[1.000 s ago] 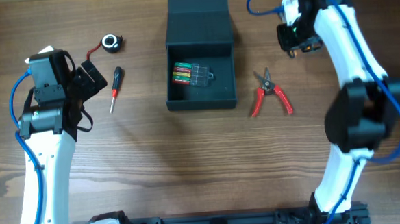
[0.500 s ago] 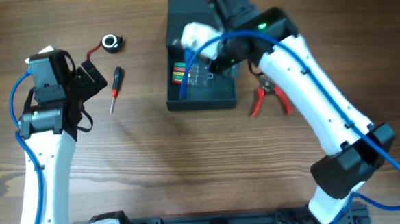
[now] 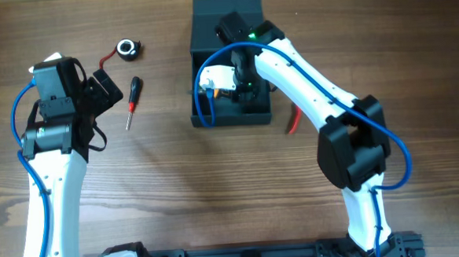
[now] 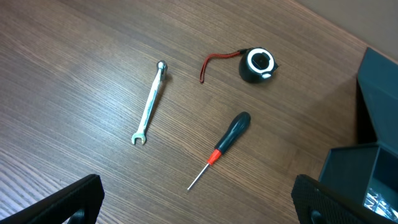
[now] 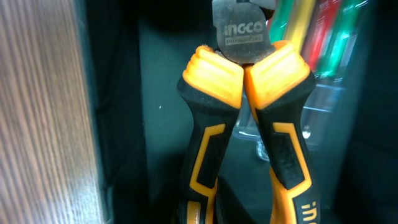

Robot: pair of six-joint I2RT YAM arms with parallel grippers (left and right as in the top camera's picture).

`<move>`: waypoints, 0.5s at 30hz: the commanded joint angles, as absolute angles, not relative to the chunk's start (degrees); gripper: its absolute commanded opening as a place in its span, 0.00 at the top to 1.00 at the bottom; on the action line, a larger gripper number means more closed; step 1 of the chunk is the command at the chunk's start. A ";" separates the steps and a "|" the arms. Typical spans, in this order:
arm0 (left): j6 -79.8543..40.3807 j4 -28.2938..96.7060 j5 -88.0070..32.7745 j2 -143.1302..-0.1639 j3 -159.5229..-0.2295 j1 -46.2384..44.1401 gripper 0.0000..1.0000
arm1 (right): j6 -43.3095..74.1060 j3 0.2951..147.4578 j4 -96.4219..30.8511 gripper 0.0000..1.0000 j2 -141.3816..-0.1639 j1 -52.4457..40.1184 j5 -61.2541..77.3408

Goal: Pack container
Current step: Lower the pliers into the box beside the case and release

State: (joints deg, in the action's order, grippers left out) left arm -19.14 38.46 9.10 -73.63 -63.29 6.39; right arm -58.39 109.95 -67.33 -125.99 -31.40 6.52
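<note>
From above, the container (image 3: 227, 10) sits at the back middle of the counter (image 3: 178, 194). The right gripper (image 3: 221, 80) dips inside; it pinches the orange pliers. Left wrist: left gripper (image 4: 196, 190) spread wide, container cut off. Right wrist: orange pliers (image 5: 214, 81) inside, fingertips gripping a handle.

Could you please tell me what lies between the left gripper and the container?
In the overhead view, a screwdriver with a black-and-red handle lies between the left gripper and the container, touching neither.
</note>
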 commanded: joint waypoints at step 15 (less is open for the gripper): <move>-18.22 38.41 8.40 -73.95 -64.53 6.66 0.00 | -60.38 110.10 -68.82 0.96 -127.85 -27.73 12.25</move>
